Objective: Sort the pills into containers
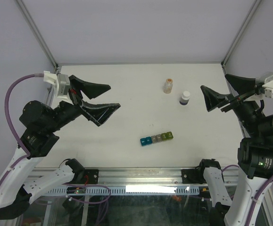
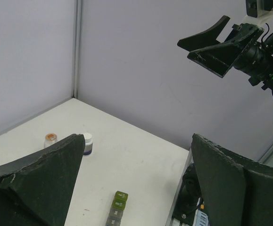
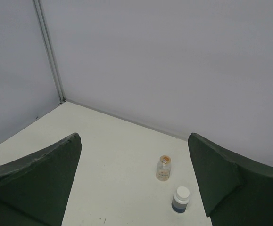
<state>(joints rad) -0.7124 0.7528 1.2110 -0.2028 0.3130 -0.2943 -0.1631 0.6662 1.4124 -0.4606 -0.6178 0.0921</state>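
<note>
Left gripper (image 1: 113, 96) and right gripper (image 1: 204, 98) gaped empty; nudging could topple the small clear vial (image 1: 168, 85) beyond the multicoloured translucent container strip (image 1: 157, 138).

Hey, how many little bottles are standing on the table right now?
2. The clear orange-capped bottle stands toward the back; the dark white-capped bottle is just right of it, slightly nearer. Nothing seems hidden.

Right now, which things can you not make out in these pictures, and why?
- The compartment strip, top view: too small to tell whether lids are open or anything lies inside.
- Same strip, left wrist view: only its green and grey cells show; the bottom edge cuts off the rest.
- The clear bottle and white-capped bottle: contents too small in every view.
- White-capped bottle, left wrist view: partly behind a finger of the left hand.
</note>
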